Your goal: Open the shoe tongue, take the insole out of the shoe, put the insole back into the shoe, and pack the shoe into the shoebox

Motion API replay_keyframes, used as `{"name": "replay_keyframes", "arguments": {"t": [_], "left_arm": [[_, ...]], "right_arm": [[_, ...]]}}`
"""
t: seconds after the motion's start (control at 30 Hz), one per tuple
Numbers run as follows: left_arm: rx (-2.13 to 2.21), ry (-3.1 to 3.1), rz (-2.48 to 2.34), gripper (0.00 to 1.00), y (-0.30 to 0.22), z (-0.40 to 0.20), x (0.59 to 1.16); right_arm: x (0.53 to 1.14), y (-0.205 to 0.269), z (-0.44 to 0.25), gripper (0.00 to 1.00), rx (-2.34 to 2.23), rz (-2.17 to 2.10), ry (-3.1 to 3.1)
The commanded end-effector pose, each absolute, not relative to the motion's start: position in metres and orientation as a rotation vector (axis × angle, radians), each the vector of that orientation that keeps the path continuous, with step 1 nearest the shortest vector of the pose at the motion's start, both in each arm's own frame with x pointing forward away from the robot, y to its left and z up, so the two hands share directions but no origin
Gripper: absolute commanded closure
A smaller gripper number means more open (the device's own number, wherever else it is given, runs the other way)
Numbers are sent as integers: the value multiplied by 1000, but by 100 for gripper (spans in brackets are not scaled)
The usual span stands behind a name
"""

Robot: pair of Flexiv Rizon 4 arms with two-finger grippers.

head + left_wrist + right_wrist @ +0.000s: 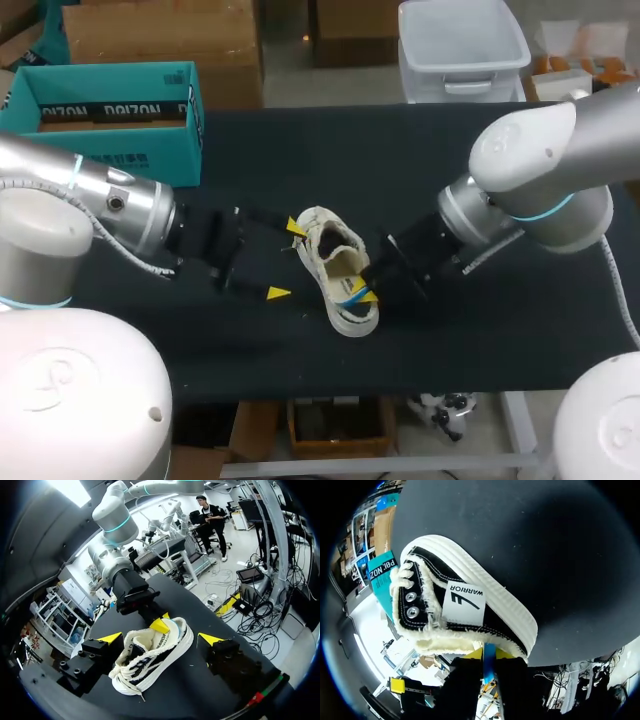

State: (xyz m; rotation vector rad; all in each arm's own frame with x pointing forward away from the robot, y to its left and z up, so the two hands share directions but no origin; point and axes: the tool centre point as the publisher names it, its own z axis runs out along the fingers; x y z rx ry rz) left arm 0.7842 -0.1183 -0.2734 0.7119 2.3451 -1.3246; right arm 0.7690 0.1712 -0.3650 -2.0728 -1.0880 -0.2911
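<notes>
The black table carries the teal shoebox at its far left corner. The white shoe sits near the middle, toward the front edge, well apart from the box. The right gripper is pinched narrow on the shoe's heel rim, and the left gripper stands wide just beside the laced front. On so thin a heel grip, the shoe could twist or slip free once the tongue is tugged, and a wide finger could snag the laces.

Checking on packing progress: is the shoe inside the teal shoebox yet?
No, the shoe lies out on the black table, well apart from the shoebox at the far left.
</notes>
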Motion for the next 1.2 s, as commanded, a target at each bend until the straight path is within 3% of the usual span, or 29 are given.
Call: {"name": "replay_keyframes", "arguments": {"t": [0.03,0.13,0.27,0.37,0.43,0.47,0.5,1.2], "left_arm": [[684,2365,-1265,0,-108,-263,774],[661,2382,-1249,0,-105,-262,772],[634,2410,-1231,0,-102,-261,773],[609,2433,-1225,0,-99,-258,772],[598,2442,-1225,0,-97,-257,773],[579,2453,-1219,0,-95,-256,773],[577,2454,-1222,0,-94,-256,773],[442,2470,-1225,0,-64,-251,765]], "right_arm": [[766,172,-363,71,-2118,-258,-1104],[764,171,-365,60,-2121,-245,-1101],[759,169,-366,58,-2128,-233,-1098],[755,167,-363,64,-2135,-236,-1101],[753,167,-358,82,-2142,-245,-1121],[752,168,-355,98,-2146,-250,-1131],[751,168,-353,100,-2148,-248,-1134],[765,176,-396,100,-2155,-90,-1124]]}}
